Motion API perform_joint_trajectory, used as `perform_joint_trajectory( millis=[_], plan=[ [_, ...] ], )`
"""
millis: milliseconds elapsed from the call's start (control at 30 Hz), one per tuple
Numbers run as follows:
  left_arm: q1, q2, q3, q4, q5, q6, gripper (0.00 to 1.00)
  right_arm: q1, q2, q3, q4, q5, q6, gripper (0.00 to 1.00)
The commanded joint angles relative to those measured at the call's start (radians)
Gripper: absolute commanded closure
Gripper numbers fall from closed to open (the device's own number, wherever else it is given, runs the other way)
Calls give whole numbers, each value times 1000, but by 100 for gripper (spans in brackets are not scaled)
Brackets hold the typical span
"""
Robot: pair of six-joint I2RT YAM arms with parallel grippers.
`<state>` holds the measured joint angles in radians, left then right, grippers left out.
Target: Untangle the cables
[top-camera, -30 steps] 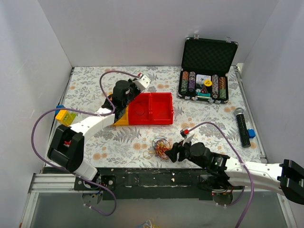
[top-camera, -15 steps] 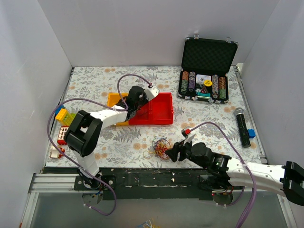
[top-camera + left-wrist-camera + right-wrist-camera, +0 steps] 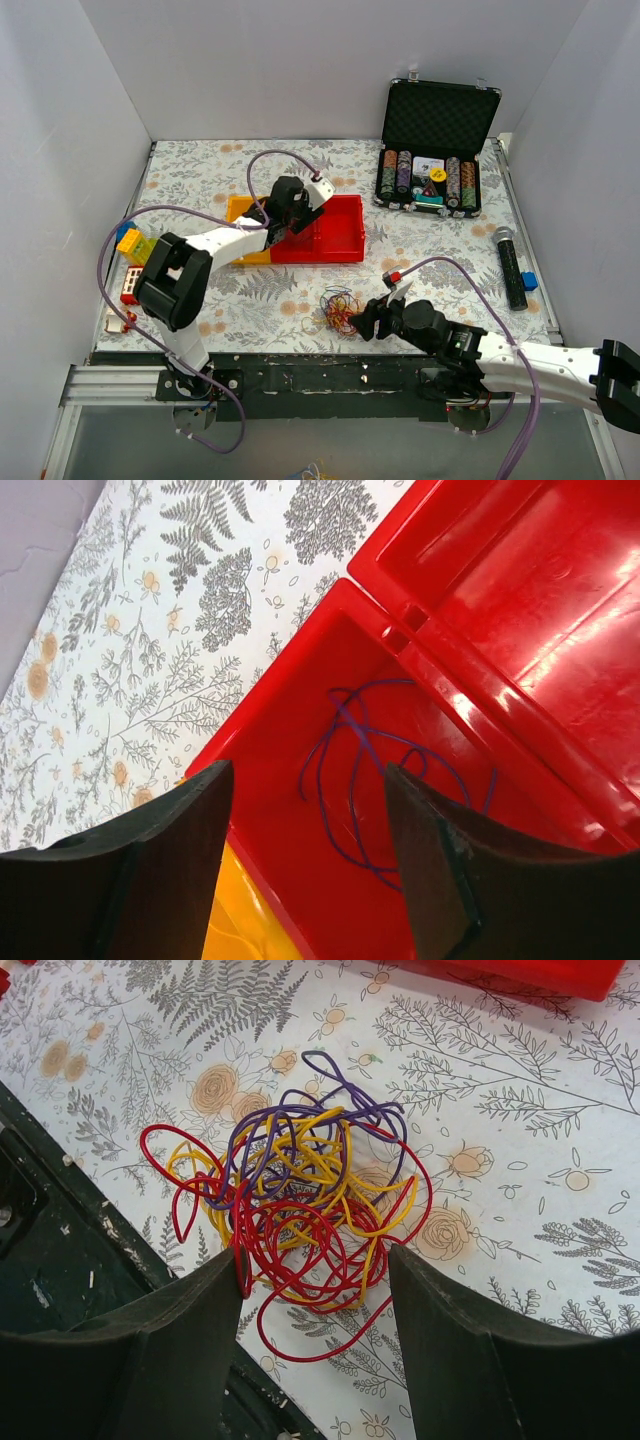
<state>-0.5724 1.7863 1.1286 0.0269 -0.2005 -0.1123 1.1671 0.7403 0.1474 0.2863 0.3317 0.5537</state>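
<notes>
The cables are a small tangle (image 3: 338, 310) of thin red, yellow and purple wires on the flowered table near its front edge. My right gripper (image 3: 362, 320) is open just beside it. In the right wrist view the tangle's (image 3: 300, 1200) near red loops lie between the fingers of that gripper (image 3: 315, 1275), and one loop touches the left fingertip (image 3: 225, 1280). My left gripper (image 3: 290, 215) hangs open over the red bin (image 3: 340, 240). A single purple strand (image 3: 365, 770) lies loose on the floor of the bin's (image 3: 560, 610) left compartment, below the left gripper (image 3: 305, 775).
A yellow bin (image 3: 238, 210) adjoins the red one on its left, and its corner (image 3: 250, 920) shows in the left wrist view. An open black case of poker chips (image 3: 435, 150) stands at the back right. A microphone (image 3: 510, 265) lies at the right, toy bricks (image 3: 135, 245) at the left.
The left arm came down over the red bin, then its gripper opened and the purple strand now lies in the bin. The right gripper and the tangle stayed put.
</notes>
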Motion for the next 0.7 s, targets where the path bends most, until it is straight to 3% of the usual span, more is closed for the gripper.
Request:
perform_joint_trajectory(
  millis=[0,233,433,667],
  plan=[
    [-3,-143,1,-96,78,10,36,3,11,7,28,17,0,33],
    [-3,-260,14,-168,165,-13,28,3,8,24,13,17,-12,33],
    [-9,-353,94,-359,424,-76,26,3,-38,23,-10,39,-14,33],
    [-167,-465,-145,-439,581,-65,24,3,-53,15,-16,41,-8,33]
  ],
)
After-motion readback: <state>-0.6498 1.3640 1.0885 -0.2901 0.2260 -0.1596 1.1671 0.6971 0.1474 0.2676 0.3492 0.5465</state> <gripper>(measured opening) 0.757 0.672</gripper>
